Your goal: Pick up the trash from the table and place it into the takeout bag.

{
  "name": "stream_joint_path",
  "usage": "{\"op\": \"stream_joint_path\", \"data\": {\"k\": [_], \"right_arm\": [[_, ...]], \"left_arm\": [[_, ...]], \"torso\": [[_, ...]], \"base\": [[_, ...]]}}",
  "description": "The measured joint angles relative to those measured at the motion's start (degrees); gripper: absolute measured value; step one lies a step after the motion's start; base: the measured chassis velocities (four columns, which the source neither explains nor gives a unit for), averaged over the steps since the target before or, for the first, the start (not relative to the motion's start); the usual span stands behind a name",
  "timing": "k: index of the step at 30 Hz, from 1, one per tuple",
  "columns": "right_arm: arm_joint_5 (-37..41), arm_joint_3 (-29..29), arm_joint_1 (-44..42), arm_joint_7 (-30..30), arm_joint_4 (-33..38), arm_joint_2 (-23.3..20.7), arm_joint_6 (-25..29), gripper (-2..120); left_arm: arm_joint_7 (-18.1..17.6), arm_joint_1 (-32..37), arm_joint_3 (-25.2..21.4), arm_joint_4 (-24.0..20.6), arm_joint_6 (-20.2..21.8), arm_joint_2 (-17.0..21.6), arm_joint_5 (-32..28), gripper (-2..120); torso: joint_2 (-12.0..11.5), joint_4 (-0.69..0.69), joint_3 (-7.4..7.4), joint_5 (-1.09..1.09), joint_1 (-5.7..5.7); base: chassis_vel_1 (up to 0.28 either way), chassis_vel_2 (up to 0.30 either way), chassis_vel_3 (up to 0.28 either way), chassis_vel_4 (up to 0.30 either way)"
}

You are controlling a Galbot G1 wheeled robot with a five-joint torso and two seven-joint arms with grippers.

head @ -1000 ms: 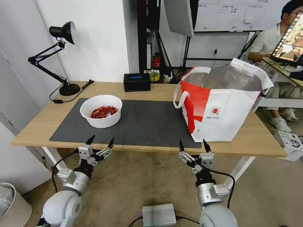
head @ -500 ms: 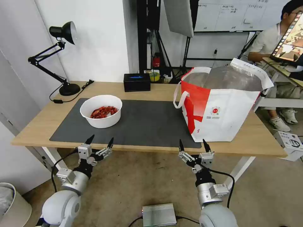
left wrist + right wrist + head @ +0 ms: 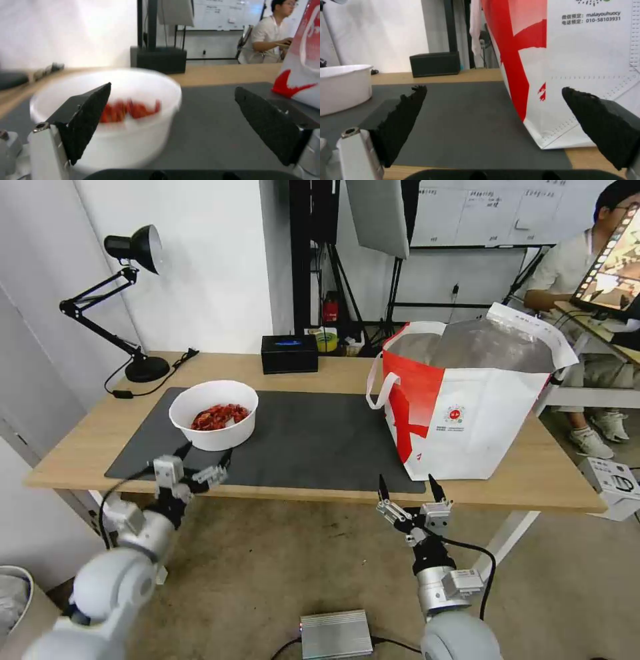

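**Left gripper lines up on the bowl while the bag waits open at the right**

The white round bowl of red shells [image 3: 213,415] sits left of centre in the head view, on the dark grey mat [image 3: 313,437] that covers the middle of the bench [image 3: 87,437]. It stands upright and apart from everything else, so a gripper can reach its wall from the near side without nudging other things.

The left gripper [image 3: 203,455], at lower left of the head view, hangs at the bench's near edge just short of the bowl, its fingers spread wide. In the left wrist view the bowl [image 3: 133,120] lies between and beyond the two dark fingertips [image 3: 90,117], not touched by either. That spread looks meant to take the rim or wall, though it seems narrow for the whole bowl, so a rim pinch is the likelier plan.

The takeout bag [image 3: 480,407] stands at the right of the head view, mouth open upward with the foil lining showing, one corner on the mat. It is well apart from the bowl, so the carry will have to cross the mat and clear the bag's tall rim.

The right gripper [image 3: 408,492] is parked at lower centre, below the bench edge in front of the bag, fingers open and empty.
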Motion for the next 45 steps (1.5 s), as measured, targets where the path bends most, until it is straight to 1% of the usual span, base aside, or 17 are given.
{"op": "stream_joint_path", "data": {"k": [2, 6, 7, 11, 13, 14, 16, 18, 19, 25, 26, 29, 30, 33, 34, 39, 45], "right_arm": [[0.00, 0.00, 0.00, 0.00, 0.01, 0.00, 0.01, 100], [0.00, 0.00, 0.00, 0.01, 0.02, 0.00, 0.02, 100], [0.00, -0.01, 0.00, 0.00, 0.03, 0.00, 0.02, 100], [0.00, -0.01, 0.00, 0.00, 0.03, 0.00, 0.02, 100], [0.00, 0.00, 0.00, 0.01, 0.04, 0.00, 0.02, 100], [-0.01, -0.01, 0.00, 0.01, 0.04, 0.00, 0.03, 100], [0.00, 0.00, 0.00, 0.01, 0.04, 0.01, 0.02, 100], [-0.01, 0.01, 0.00, 0.01, 0.04, 0.00, 0.03, 100], [-0.01, 0.01, 0.00, 0.01, 0.04, 0.00, 0.03, 100], [-0.01, -0.01, 0.00, 0.01, 0.04, 0.00, 0.03, 100], [-0.01, -0.01, 0.00, 0.01, 0.04, 0.00, 0.03, 100], [0.00, 0.00, 0.00, 0.01, 0.04, 0.00, 0.03, 100], [0.00, 0.00, 0.00, 0.01, 0.04, 0.00, 0.03, 100], [0.00, -0.01, 0.00, 0.01, 0.04, 0.00, 0.03, 100], [0.00, -0.01, 0.00, 0.01, 0.04, 0.00, 0.03, 100], [-0.01, 0.00, 0.00, 0.01, 0.03, 0.00, 0.03, 100], [-0.01, 0.00, 0.00, 0.01, 0.03, 0.00, 0.03, 100]], "left_arm": [[-0.05, -4.71, 1.98, 1.94, 0.67, 3.16, -1.92, 100], [-0.14, -9.55, 4.38, 4.33, 2.03, 5.98, -3.89, 100], [-0.61, -14.57, 7.68, 7.28, 3.84, 8.36, -5.38, 100], [-0.82, -18.79, 10.25, 10.12, 5.49, 9.88, -5.89, 100], [-0.78, -22.25, 12.11, 13.00, 6.77, 11.14, -5.97, 100], [-0.61, -26.56, 15.05, 16.49, 7.80, 12.38, -6.41, 100], [-0.53, -28.38, 16.30, 17.98, 8.39, 12.80, -6.75, 100], [0.73, -34.44, 21.01, 22.80, 10.92, 14.15, -8.19, 100], [0.73, -34.44, 21.01, 22.80, 10.92, 14.15, -8.19, 100], [1.27, -46.33, 30.82, 30.76, 17.30, 14.72, -15.76, 100], [1.27, -46.33, 30.82, 30.76, 17.30, 14.72, -15.76, 100], [1.32, -52.93, 37.19, 35.81, 20.56, 14.51, -17.94, 100], [1.32, -52.93, 37.19, 35.81, 20.56, 14.51, -17.94, 100], [1.75, -58.49, 44.01, 39.64, 23.41, 14.92, -20.96, 100], [1.75, -58.49, 44.01, 39.64, 23.41, 14.92, -20.96, 100], [2.54, -65.14, 50.94, 43.36, 26.91, 15.10, -23.37, 100], [3.54, -67.99, 53.83, 43.77, 29.88, 15.39, -24.67, 100]], "torso": [[0.00, -0.01, 0.00, -0.02, 0.00], [0.00, 0.00, 0.00, 0.00, 0.01], [0.00, 0.00, 0.00, -0.02, 0.01], [0.00, 0.00, 0.00, -0.01, 0.01], [0.00, 0.00, 0.01, -0.02, 0.01], [0.00, 0.02, 0.00, -0.01, 0.01], [0.00, 0.00, 0.00, -0.01, 0.01], [0.00, -0.01, 0.01, -0.01, 0.01], [0.00, -0.01, 0.01, -0.01, 0.01], [0.00, 0.00, 0.01, -0.01, 0.00], [0.00, 0.00, 0.01, -0.01, 0.00], [0.00, 0.00, 0.00, 0.00, 0.00], [0.00, 0.00, 0.00, 0.00, 0.00], [0.00, 0.00, 0.00, -0.01, 0.00], [0.00, 0.00, 0.00, -0.01, 0.00], [0.00, 0.00, 0.00, -0.01, 0.00], [0.00, 0.00, 0.00, 0.00, 0.00]], "base": [[0.000, 0.000, 0.000, 0.000], [0.000, 0.000, 0.000, 0.000], [0.000, 0.000, 0.000, 0.000], [0.000, 0.000, 0.000, 0.000], [0.000, 0.000, 0.000, 0.000], [0.000, 0.000, 0.000, 0.000], [0.000, 0.000, 0.000, 0.000], [0.000, 0.000, 0.000, 0.000], [0.000, 0.000, 0.000, 0.000], [0.000, 0.000, 0.000, 0.000], [0.000, 0.000, 0.000, 0.000], [0.000, 0.000, 0.000, 0.000], [0.000, 0.000, 0.000, 0.000], [0.000, 0.000, 0.000, 0.000], [0.000, 0.000, 0.000, 0.000], [0.000, 0.000, 0.000, 0.000], [0.000, 0.000, 0.000, 0.000]]}}
